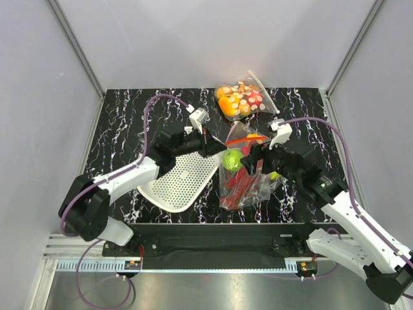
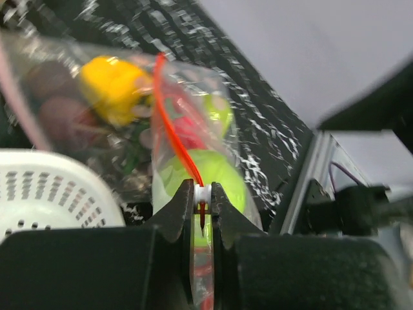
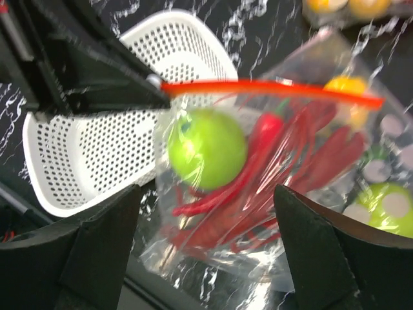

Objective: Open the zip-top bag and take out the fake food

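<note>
Left wrist view shows the left gripper (image 2: 202, 194) pinched shut on the near end of the orange-red zip strip (image 2: 169, 119), with a small white piece caught between the pads that may be a slider, though I cannot tell. The zip-top bag (image 1: 242, 174) sits mid-table (image 1: 129, 123), just right of the white basket (image 3: 97, 142), and its mouth is held up by that pinch. Through the plastic show the green apple (image 3: 206, 147), the chili pepper (image 3: 264, 132) and the lobster (image 3: 303, 168). The right gripper (image 3: 206, 213) hangs over the bag with its fingers spread wide and holds nothing. The strip looks sealed along its length, so the step in hand is probably parting the mouth. To do it well, the right gripper should take one lip of plastic just below the strip, near the left pinch, not both layers at once. The two arms should then pull apart across the strip and not along it. A grip set low risks clamping the apple. A polka-dotted bag (image 3: 387, 200) lies touching or just beside the far side and should be avoided.
</note>
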Robot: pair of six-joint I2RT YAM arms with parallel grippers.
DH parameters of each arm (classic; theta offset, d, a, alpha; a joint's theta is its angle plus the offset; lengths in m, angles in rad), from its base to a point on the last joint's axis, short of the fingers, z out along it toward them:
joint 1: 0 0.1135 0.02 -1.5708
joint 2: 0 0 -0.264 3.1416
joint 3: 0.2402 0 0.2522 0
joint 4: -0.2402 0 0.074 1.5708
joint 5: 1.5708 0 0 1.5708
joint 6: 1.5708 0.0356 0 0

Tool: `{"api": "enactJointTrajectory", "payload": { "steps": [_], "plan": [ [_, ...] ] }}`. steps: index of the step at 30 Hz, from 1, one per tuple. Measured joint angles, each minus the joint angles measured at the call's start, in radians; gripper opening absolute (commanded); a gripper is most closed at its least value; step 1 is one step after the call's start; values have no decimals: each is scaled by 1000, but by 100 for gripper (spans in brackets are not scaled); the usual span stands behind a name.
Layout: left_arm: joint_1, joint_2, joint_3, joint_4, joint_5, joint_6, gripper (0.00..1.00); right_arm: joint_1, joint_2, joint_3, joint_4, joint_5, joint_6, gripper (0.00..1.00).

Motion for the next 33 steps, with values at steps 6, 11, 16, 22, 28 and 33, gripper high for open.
{"api": "enactJointTrajectory", "payload": {
  "steps": [6, 11, 16, 22, 28, 33],
  "plan": [
    [0, -98, -5, 2, 193, 113, 0, 0, 23, 60, 44, -21, -174, 91],
    [0, -171, -2, -98, 315, 214, 0, 1, 68, 66, 78, -149, -303, 90],
    [0, -251, 16, -229, 401, 295, 0, 2, 127, 139, 79, -319, -386, 86],
    [-3, -301, 48, -319, 463, 352, 0, 2, 206, 206, 80, -514, -439, 78],
    [-7, -309, 56, -380, 468, 392, 0, 2, 243, 206, 64, -630, -444, 66],
    [-8, -309, 56, -415, 459, 416, 0, 2, 244, 206, 56, -715, -431, 62]
  ]
}}
